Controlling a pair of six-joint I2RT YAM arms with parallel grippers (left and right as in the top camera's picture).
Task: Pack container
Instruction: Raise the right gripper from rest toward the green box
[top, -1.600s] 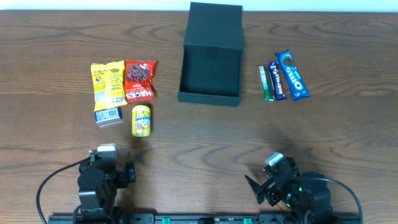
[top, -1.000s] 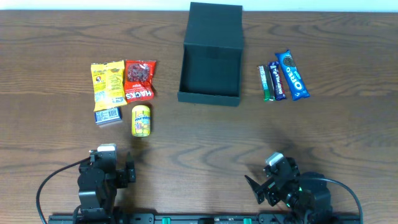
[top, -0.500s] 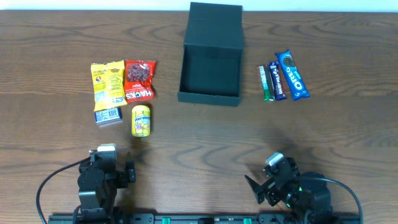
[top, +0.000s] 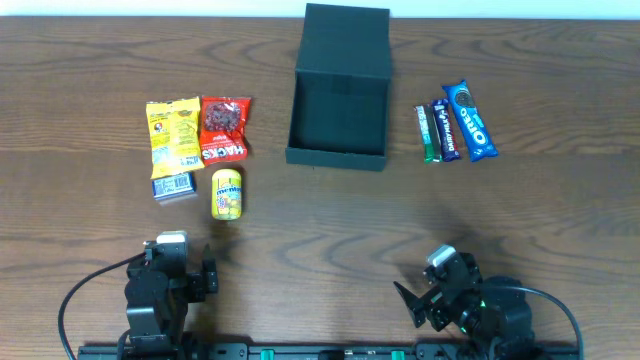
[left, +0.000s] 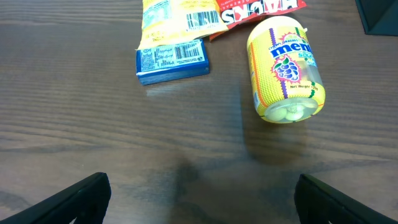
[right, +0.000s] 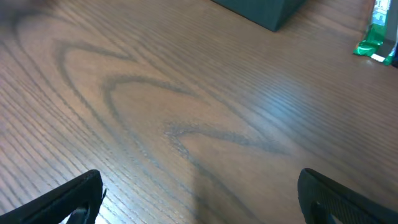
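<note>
The dark green-black container (top: 338, 118) stands open at the back middle, its flap lid (top: 346, 40) folded back; its corner shows in the right wrist view (right: 264, 11). Left of it lie a yellow packet (top: 172, 135), a red Hacks packet (top: 224, 129), a small blue box (top: 173, 185) (left: 172, 60) and a yellow Mentos tub (top: 228, 193) (left: 285, 70). Right of it lie a green bar (top: 428, 133), a dark bar (top: 444, 129) and a blue Oreo pack (top: 470, 121). My left gripper (top: 172, 262) (left: 200, 199) and right gripper (top: 428, 285) (right: 199, 199) are open and empty at the front edge.
The wooden table (top: 330, 225) runs between the grippers and the items. A dark rail (top: 320, 352) lies along the front edge under both arm bases.
</note>
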